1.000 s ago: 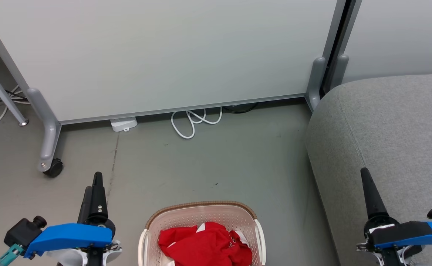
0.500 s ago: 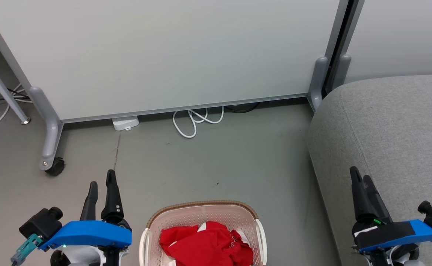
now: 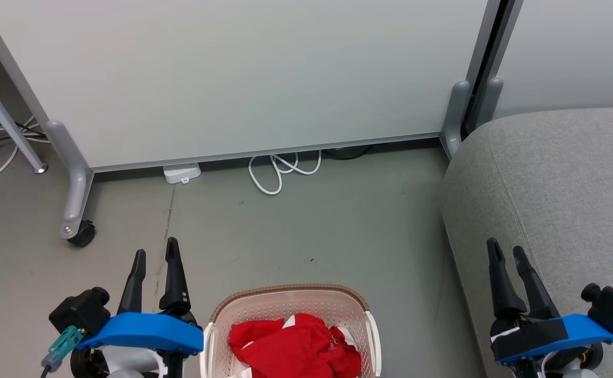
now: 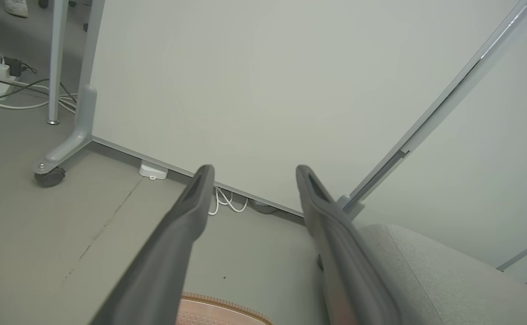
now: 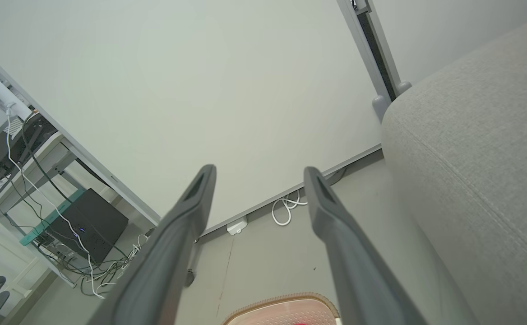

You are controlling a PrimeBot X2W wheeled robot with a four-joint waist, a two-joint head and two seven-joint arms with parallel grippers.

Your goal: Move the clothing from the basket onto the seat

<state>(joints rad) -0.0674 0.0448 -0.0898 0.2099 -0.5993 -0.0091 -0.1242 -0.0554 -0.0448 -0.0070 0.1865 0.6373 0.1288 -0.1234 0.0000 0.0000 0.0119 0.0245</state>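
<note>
Looking at soft red clothing (image 3: 293, 349), crumpled in a heap with bits of white trim, stretched mostly left to right. Lying inside the cream perforated plastic basket (image 3: 285, 289), rounded corners, brown far rim, down on smooth grey floor (image 3: 306, 226). Flanked by left gripper (image 3: 155, 247) and right gripper (image 3: 505, 245), tapered dark fingers spread apart, empty, pointing toward a pale panel (image 3: 233, 79). Off to the right, grey woven seat (image 3: 563, 189), rounded edge, stitched seam.

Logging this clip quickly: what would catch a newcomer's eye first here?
Bright red clothing sits heaped in the cream basket on the floor, bottom centre of the head view. To its right bulks the grey seat; the left gripper and right gripper flank the basket, both open and empty.
</note>
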